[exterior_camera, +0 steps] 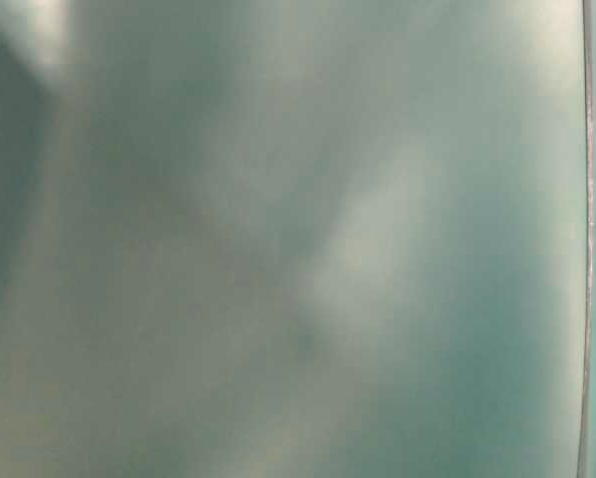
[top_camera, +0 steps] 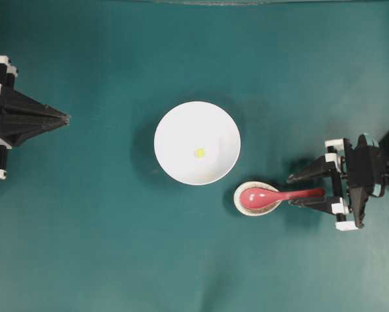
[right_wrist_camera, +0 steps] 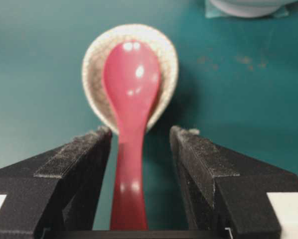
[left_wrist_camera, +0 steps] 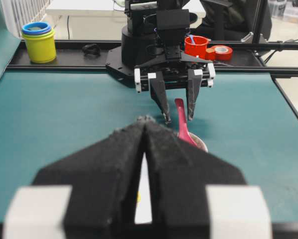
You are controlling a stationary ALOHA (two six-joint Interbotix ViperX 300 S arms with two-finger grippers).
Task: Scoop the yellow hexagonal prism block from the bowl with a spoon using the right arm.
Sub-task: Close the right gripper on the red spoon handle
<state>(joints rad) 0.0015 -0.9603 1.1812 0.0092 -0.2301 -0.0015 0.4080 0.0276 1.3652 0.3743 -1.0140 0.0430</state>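
The white bowl (top_camera: 175, 130) sits mid-table with the tiny yellow hexagonal prism block (top_camera: 200, 153) lying inside it. The pink-red spoon (top_camera: 272, 195) rests with its head in a small speckled spoon rest (top_camera: 245, 208) to the bowl's lower right, handle pointing right. My right gripper (top_camera: 291, 190) is open, its fingers straddling the handle end. In the right wrist view the spoon (right_wrist_camera: 130, 89) runs between the open fingers (right_wrist_camera: 84, 149) with gaps on both sides. My left gripper (top_camera: 66, 118) is shut and holds nothing at the far left, well away from the bowl.
The left wrist view looks across the table at the right gripper (left_wrist_camera: 179, 118) and spoon (left_wrist_camera: 181, 124). Behind the table's far rail stand yellow-and-blue stacked cups (left_wrist_camera: 39, 42), a red cup (left_wrist_camera: 196, 46) and a tape roll (left_wrist_camera: 221, 52). The table-level view is a blur.
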